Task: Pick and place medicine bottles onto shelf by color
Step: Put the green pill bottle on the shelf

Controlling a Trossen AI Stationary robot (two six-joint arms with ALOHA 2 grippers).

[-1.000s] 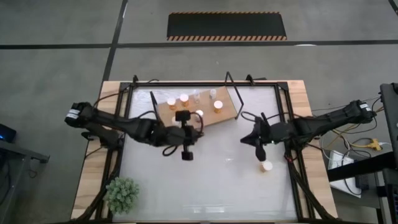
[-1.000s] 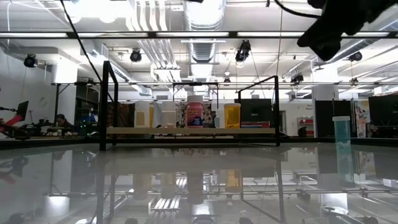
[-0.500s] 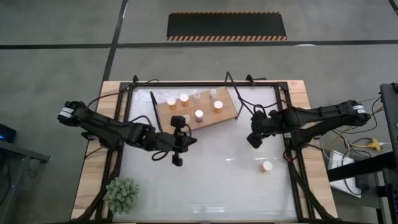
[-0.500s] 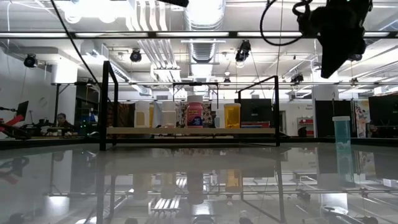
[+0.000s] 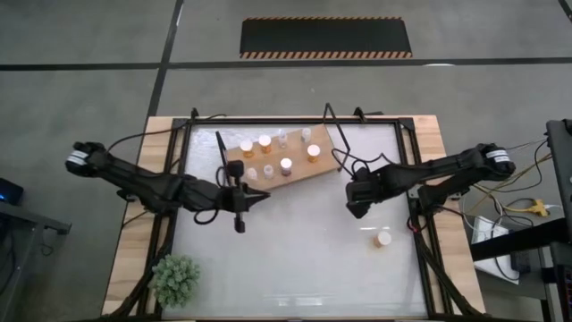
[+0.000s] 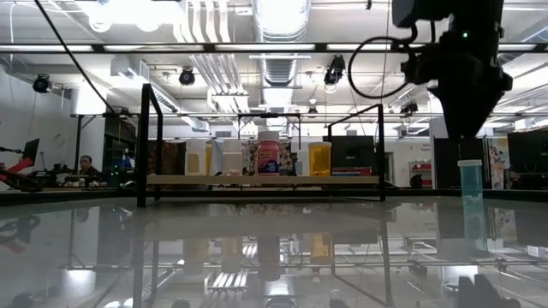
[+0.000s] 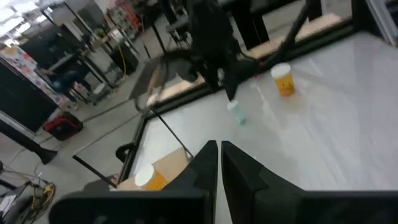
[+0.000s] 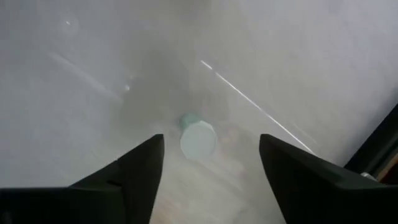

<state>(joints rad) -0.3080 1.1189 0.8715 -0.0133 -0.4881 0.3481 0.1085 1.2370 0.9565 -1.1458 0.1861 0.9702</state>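
Right wrist view: right gripper [image 8: 211, 146] has its fingers spread and empty. A clear bottle [image 8: 198, 139] stands upright between them, directly below, long axis vertical. High view: an orange bottle [image 5: 383, 238] stands at 4 o'clock from this gripper and the shelf [image 5: 326, 161] lies at 10 o'clock. The right arm is nearer both loose bottles. Left gripper [image 5: 239, 215] is pinched closed on nothing, at 7 o'clock of the shelf. Count: two bottles on the table and at least six on the shelf.

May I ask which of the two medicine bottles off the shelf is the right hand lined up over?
The clear bluish bottle, framed between the open fingers of the right hand; the orange white-capped bottle stands apart. Left hand waits beside the wooden shelf.
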